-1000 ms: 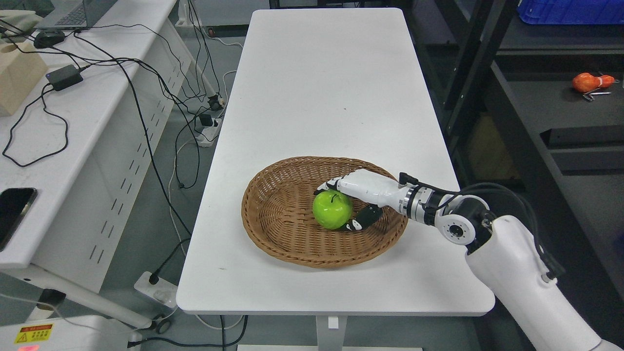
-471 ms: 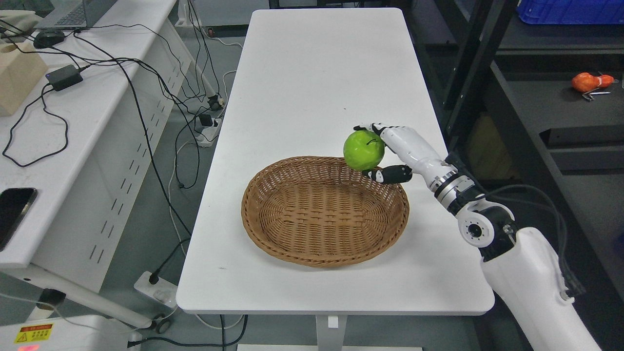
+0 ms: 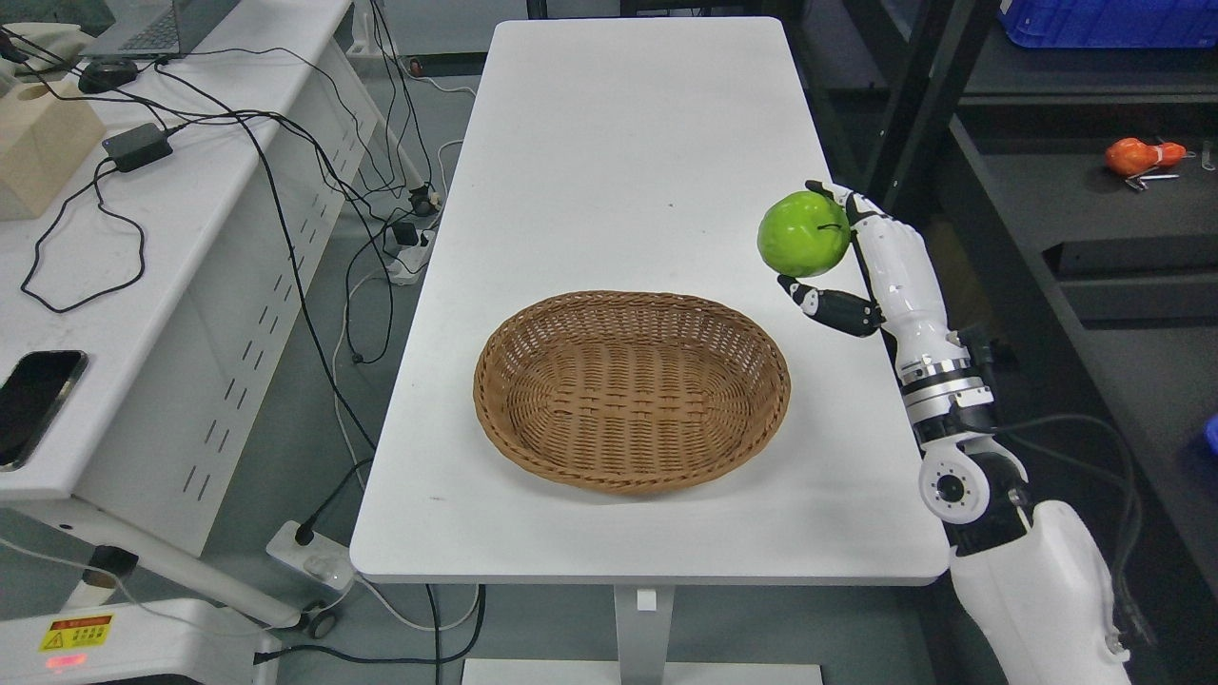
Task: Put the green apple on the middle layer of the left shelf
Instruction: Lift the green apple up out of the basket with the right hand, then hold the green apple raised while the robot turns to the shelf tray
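A green apple (image 3: 802, 233) is held in the air above the right edge of the white table (image 3: 618, 171), with my right hand (image 3: 837, 257) shut on it. The fingers (image 3: 861, 214) wrap its right side and the dark thumb (image 3: 833, 306) sits under it. The right arm rises from the lower right corner. A woven wicker basket (image 3: 632, 388) lies on the table, left of and below the hand, with nothing in it. My left arm does not show.
A dark metal shelf (image 3: 1075, 200) stands to the right of the table, with an orange object (image 3: 1137, 157) on one layer and a blue bin (image 3: 1109, 21) higher up. At the left is a white desk (image 3: 124, 266) with cables, a phone and a power adapter.
My right hand lifted the apple out of the basket and carried it up and to the right, to the table's right edge. The camera view has shifted slightly.
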